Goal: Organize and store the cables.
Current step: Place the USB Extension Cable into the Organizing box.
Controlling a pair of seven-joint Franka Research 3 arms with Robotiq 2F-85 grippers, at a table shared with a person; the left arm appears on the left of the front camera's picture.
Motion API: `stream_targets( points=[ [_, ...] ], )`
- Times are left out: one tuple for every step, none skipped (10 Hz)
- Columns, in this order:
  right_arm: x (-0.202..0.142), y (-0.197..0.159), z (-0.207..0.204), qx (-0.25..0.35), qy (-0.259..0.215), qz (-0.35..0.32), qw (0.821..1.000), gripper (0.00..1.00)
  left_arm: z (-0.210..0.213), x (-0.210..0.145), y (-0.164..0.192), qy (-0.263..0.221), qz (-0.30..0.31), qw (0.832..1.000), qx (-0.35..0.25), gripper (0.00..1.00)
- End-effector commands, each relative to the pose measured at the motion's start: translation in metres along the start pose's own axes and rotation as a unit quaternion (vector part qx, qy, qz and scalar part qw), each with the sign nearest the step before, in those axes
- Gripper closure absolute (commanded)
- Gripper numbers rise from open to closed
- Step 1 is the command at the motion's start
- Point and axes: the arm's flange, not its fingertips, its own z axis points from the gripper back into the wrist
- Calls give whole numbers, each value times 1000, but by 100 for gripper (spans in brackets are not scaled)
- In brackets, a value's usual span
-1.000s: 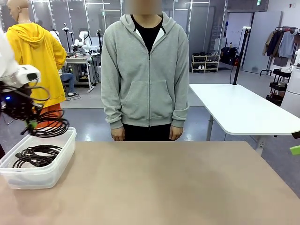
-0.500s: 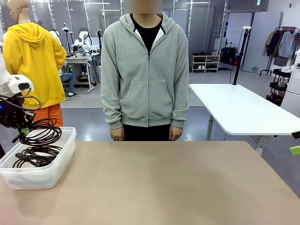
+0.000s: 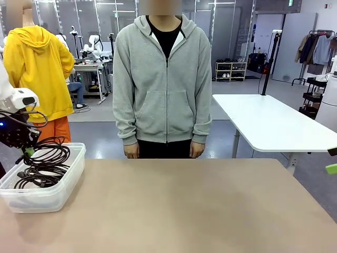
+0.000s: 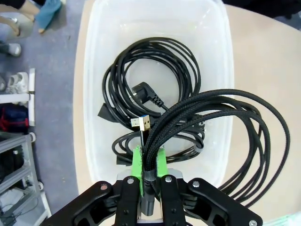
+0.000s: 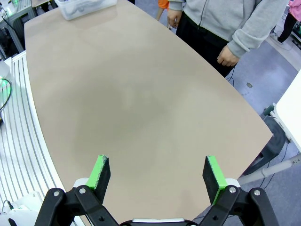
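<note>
**Lowering the braided cable coil into the storage bin**

Holding a coiled braided cable (image 4: 211, 122) in my left gripper (image 4: 148, 162), I have the green pads pinched narrow on the bundled strands just above the fingertips. A USB plug (image 4: 141, 123) sticks out right beside the pinch. Directly beyond the fingers sits the clear plastic bin (image 4: 94, 70), with a power cord (image 4: 141, 70) already coiled on its floor and a second small coil (image 4: 141, 143) under my fingertips. In the front view the gripper (image 3: 25, 150) hangs at the bin's far-left corner, the loop (image 3: 47, 155) sagging over the rim (image 3: 79, 153).

The catch, as I judge it: from the wrist camera, a good part of the loop fans out to the right of my fingers, past the bin wall and over the table (image 4: 263, 56). If I let go here, I expect that side to drape over the rim or spill out. So I would shift the wrist toward the bin's middle, away from that wall, and sink lower until the loop settles on the cords below before spreading the fingers. Releasing low should keep the coil from springing apart.

My right gripper (image 5: 157, 174) idles with its fingers spread wide over bare tabletop (image 5: 131, 94), holding nothing, the bin (image 5: 84, 7) well away at the far end. The person's hand (image 5: 228, 56) hangs beside the table edge, clear of the work.
</note>
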Motion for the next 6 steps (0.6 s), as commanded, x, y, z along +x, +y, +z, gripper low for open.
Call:
stream_targets(
  points=[
    [-1,-1,-1,0,-8,9,1000,0,-38,17,6,0,4,1000,8,86],
    [-1,-1,-1,0,-8,9,1000,0,-51,20,8,2,21,999,29,86],
    [-1,-1,-1,0,-8,9,1000,0,-61,24,11,10,26,999,22,86],
    [-1,-1,-1,0,-8,9,1000,0,-72,26,15,16,38,998,45,86],
    [-1,-1,-1,0,-8,9,1000,0,-82,28,16,23,50,997,58,72],
    [-1,-1,-1,0,-8,9,1000,0,-86,27,17,27,56,996,63,51]
  ],
)
